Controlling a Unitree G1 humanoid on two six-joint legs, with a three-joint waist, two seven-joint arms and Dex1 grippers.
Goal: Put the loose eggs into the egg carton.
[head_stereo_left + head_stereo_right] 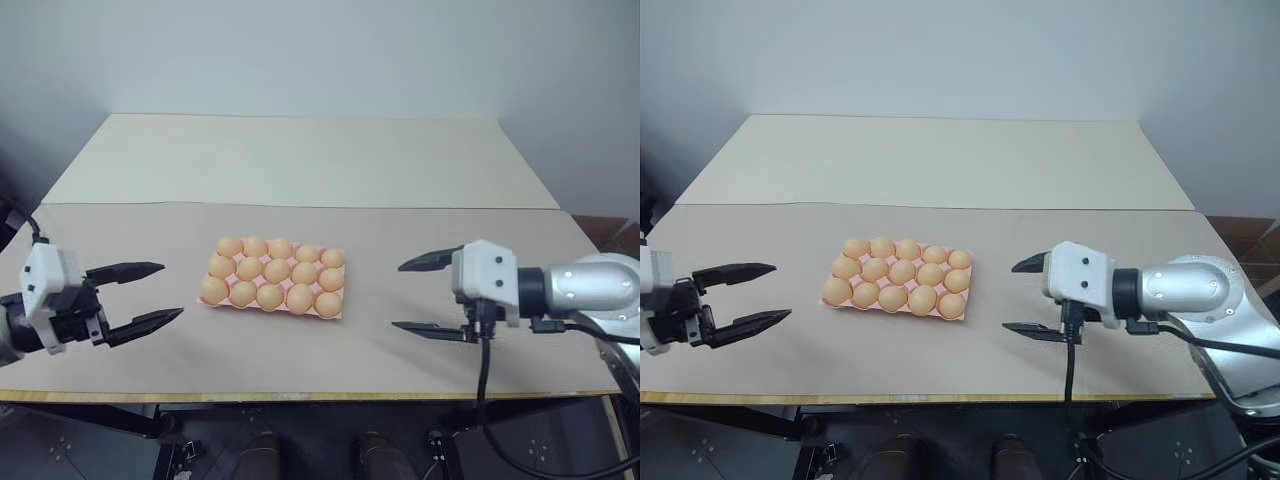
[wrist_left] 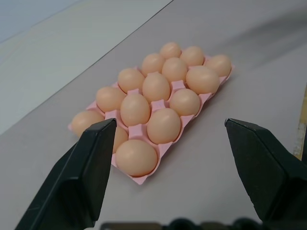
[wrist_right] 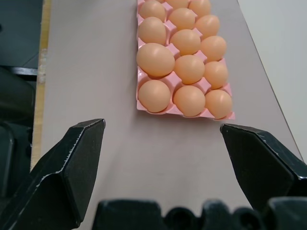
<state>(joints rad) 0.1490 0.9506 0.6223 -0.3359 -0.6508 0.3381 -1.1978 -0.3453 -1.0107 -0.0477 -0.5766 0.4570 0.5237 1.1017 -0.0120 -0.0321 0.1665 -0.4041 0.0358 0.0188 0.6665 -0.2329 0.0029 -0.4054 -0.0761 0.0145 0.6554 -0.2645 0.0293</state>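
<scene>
white wrist housings, black fingers, silver right forearm, black cable.

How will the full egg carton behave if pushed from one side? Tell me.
The egg carton looks thin and moulded, so it may flex if lifted. Lying flat on the table, it would probably slide, not tip. The eggs sit in cups, so they likely won't roll.

A table covered by a grey-tan sheet, paler across its far part, is seen. The pink egg carton, every cup filled with eggs, is set near its middle.
</scene>
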